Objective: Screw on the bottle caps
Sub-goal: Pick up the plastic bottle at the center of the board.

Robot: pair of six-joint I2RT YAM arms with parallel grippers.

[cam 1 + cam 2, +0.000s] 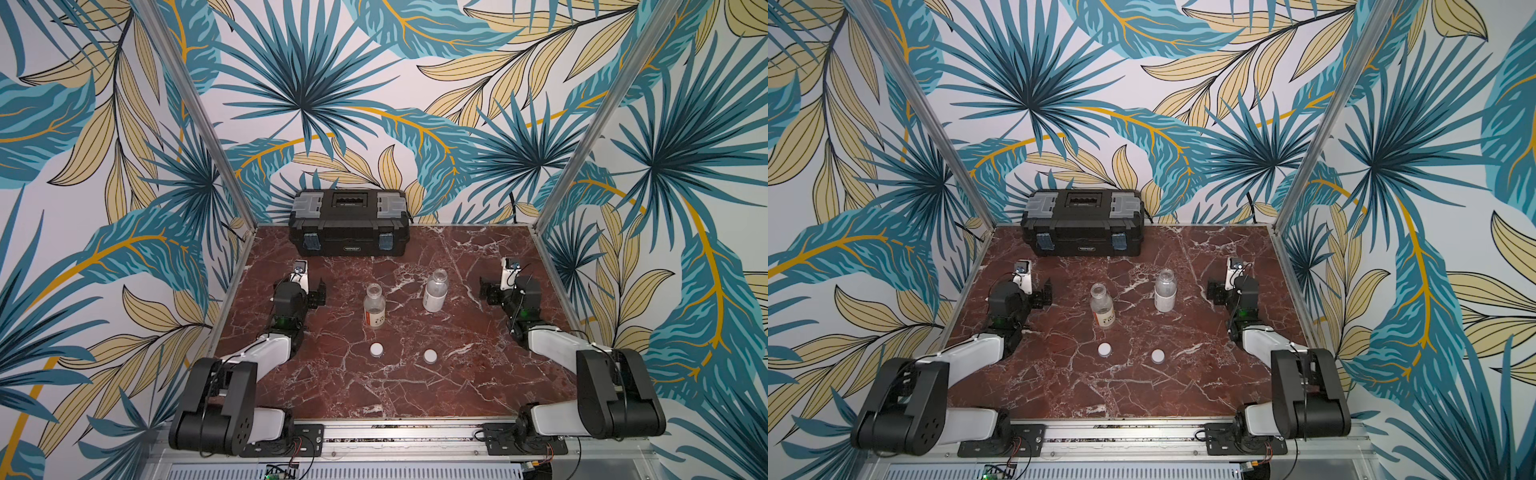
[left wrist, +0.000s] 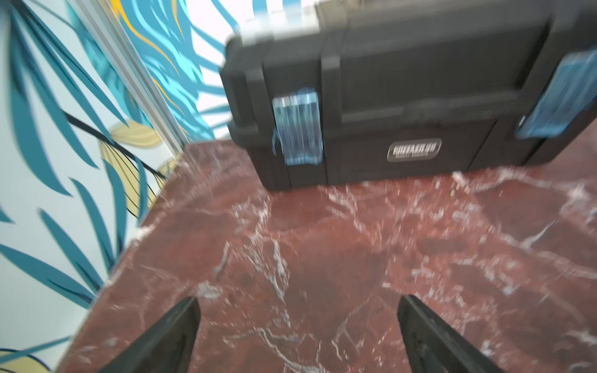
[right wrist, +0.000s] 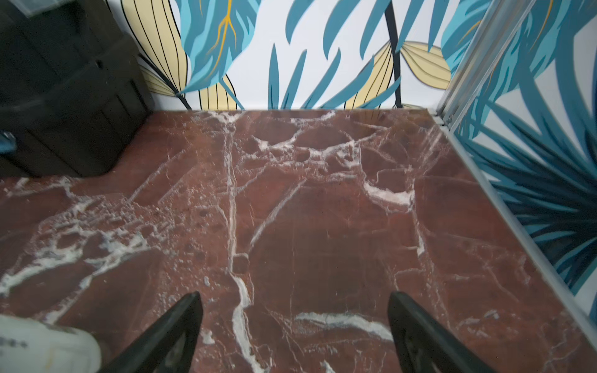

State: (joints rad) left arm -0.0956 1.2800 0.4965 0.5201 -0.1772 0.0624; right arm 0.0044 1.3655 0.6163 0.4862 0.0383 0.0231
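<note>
The black toolbox [image 1: 349,222] fills the back of the table [image 1: 436,399] left of centre, leaving bare marble to its right. Mid-table the red-marked bottle [image 1: 374,306] and the pale-labelled bottle [image 1: 435,291] stand upright and apart, with a clear lane between them and open top on their outer sides. In front, the left cap [image 1: 377,349] and right cap [image 1: 431,355] lie apart, bare table all round.
</note>
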